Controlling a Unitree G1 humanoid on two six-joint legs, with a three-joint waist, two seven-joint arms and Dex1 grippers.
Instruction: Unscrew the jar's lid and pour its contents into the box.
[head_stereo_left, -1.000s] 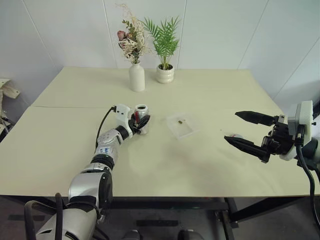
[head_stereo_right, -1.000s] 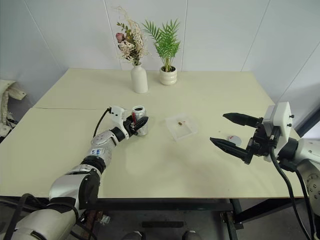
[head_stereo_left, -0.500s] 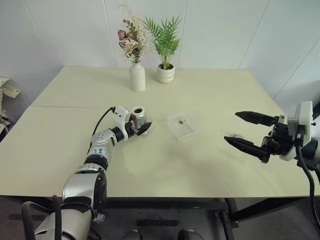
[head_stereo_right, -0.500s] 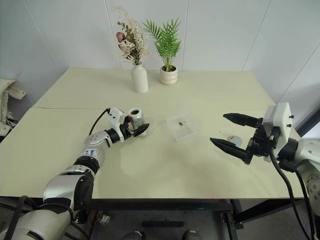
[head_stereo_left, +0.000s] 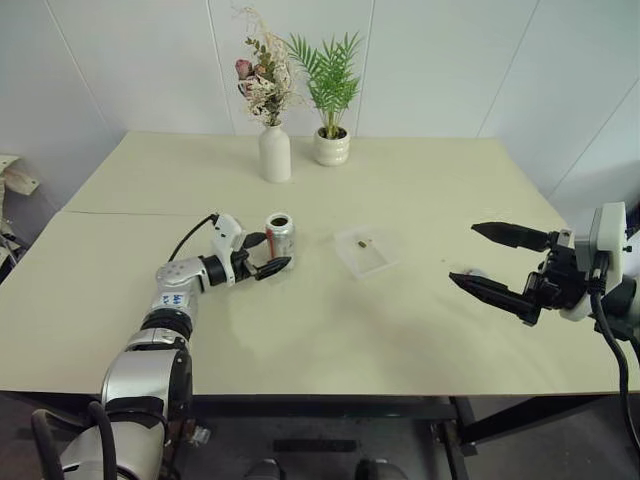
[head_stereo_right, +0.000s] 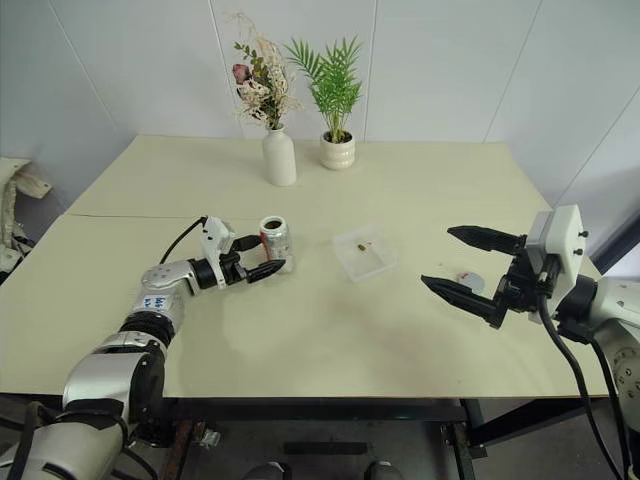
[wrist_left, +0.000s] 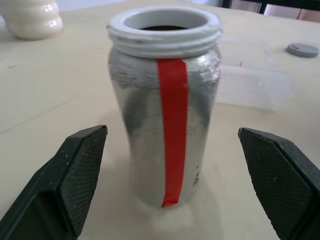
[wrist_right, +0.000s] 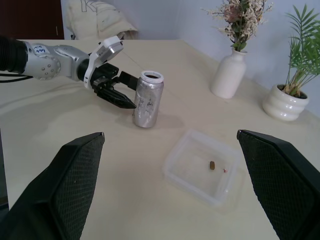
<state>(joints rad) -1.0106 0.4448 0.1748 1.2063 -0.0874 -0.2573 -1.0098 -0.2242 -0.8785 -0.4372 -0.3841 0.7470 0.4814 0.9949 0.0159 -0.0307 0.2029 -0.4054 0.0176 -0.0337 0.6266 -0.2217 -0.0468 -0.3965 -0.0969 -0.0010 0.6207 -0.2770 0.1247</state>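
The jar (head_stereo_left: 279, 236) stands upright on the table with its white threaded mouth uncovered and a red strip (wrist_left: 173, 125) down its side. My left gripper (head_stereo_right: 268, 253) is open just to its left, one finger on each side of the jar and apart from it. The clear box (head_stereo_left: 378, 262) lies to the right of the jar with one tiny dark bit (wrist_right: 212, 165) of the contents inside. The grey lid (head_stereo_right: 466, 277) rests on the table at the right. Above it my right gripper (head_stereo_left: 463, 253) hangs open and empty.
A white vase (head_stereo_left: 273, 153) of dried flowers and a white pot (head_stereo_left: 330, 148) with a green plant stand at the back of the table. A seam (head_stereo_left: 120, 212) crosses the tabletop on the left side.
My left gripper has opened, let go of the jar and drawn back to the left. The jar stays standing where it was. The right arm has not moved.
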